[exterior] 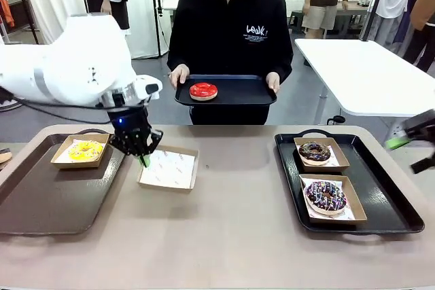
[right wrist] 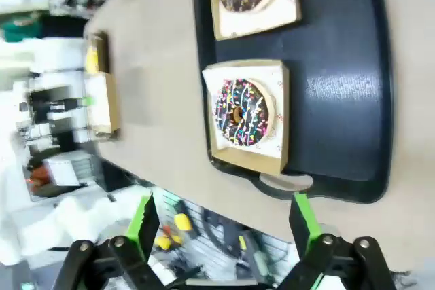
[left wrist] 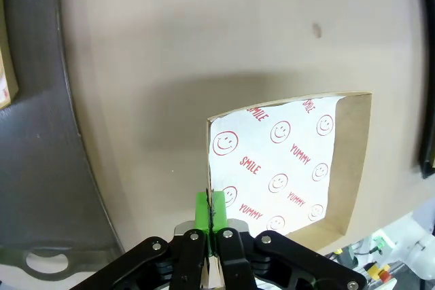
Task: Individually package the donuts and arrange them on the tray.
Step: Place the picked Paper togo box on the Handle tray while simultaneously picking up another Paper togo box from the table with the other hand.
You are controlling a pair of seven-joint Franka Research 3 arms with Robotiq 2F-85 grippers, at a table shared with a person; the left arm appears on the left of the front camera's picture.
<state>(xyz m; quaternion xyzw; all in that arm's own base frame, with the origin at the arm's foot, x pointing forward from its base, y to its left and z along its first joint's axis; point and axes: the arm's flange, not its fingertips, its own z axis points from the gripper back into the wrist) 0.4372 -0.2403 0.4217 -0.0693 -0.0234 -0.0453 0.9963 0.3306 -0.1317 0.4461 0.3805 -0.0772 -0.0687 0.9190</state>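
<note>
My left gripper (exterior: pixel 143 156) is shut on the left wall of an empty cardboard box (exterior: pixel 168 169) held above the table; the left wrist view shows its green pads (left wrist: pixel 202 210) pinching the box (left wrist: pixel 279 168) edge beside the printed paper liner. A yellow donut (exterior: pixel 85 151) lies boxed on the brown left tray (exterior: pixel 47 202). The chocolate donut (exterior: pixel 314 152) and the sprinkled donut (exterior: pixel 326 195) sit in boxes on the black right tray (exterior: pixel 380 195). The person holds a black tray (exterior: pixel 238 91) carrying the red donut (exterior: pixel 203 90). My right gripper (right wrist: pixel 224 225) hangs open to the right of the sprinkled donut (right wrist: pixel 242 113).
The person stands at the table's far edge, both hands on the held tray. Bare tabletop (exterior: pixel 231 236) lies between the two trays. A white table (exterior: pixel 367 73) and other people stand behind.
</note>
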